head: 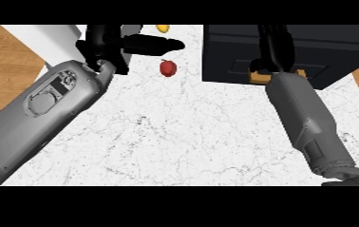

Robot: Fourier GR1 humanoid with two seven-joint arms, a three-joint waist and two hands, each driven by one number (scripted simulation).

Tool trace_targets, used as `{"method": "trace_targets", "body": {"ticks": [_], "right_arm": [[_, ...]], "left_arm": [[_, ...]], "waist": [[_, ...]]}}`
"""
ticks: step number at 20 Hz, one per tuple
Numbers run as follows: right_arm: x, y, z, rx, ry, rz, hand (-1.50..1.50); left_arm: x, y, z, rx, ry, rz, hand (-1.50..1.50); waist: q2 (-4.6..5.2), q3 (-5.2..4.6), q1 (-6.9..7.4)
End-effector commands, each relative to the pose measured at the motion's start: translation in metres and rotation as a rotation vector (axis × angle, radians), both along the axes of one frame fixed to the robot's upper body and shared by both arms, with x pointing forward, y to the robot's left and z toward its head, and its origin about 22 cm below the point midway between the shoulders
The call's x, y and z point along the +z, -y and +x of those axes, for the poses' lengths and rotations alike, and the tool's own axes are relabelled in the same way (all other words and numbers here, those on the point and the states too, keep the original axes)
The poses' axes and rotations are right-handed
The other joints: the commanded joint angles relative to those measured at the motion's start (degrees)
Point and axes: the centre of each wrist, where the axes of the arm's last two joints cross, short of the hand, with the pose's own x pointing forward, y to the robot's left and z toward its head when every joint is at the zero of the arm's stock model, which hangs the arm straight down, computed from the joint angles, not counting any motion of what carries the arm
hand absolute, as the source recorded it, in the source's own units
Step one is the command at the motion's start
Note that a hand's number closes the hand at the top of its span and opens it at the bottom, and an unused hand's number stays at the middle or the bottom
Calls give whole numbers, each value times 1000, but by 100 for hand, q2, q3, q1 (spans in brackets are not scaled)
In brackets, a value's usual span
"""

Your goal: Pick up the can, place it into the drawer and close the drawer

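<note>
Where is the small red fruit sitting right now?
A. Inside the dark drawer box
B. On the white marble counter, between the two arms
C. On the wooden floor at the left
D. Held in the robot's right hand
B: the red fruit lies on the bare white counter, apart from the left hand and left of the dark drawer unit, where the right hand reaches.

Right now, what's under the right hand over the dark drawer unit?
Under the right hand, the dark drawer unit shows, plus an orange-brown patch at the wrist. The hand covers anything else; no can visible.
</note>
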Motion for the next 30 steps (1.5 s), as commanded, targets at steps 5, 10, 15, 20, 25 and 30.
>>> {"method": "trace_targets", "body": {"ticks": [5, 10, 15, 20, 25, 30], "right_arm": [[33, -15, 22, -33, 29, 73, -150], [40, -10, 26, -28, 8, 58, -150], [40, -27, 27, 49, -4, 134, -150], [56, -34, 32, 120, 38, 323, -150], [49, -57, 29, 174, 50, 501, -150], [56, -45, 32, 241, 76, 707, -150]], "left_arm": [[2, -13, -5, -11, -11, -5, -150], [-10, -30, -14, -11, -3, 15, -150], [-4, -36, -16, -7, 5, 9, -150], [-27, -30, -26, -17, -6, 4, -150], [-30, -29, -27, -15, -8, 6, -150], [-46, -40, -31, 12, -14, -1, -150]], "waist": [[147, 68, 130], [155, 65, 156], [125, 70, 113], [134, 85, 169], [94, 83, 44], [80, 75, -76]]}}
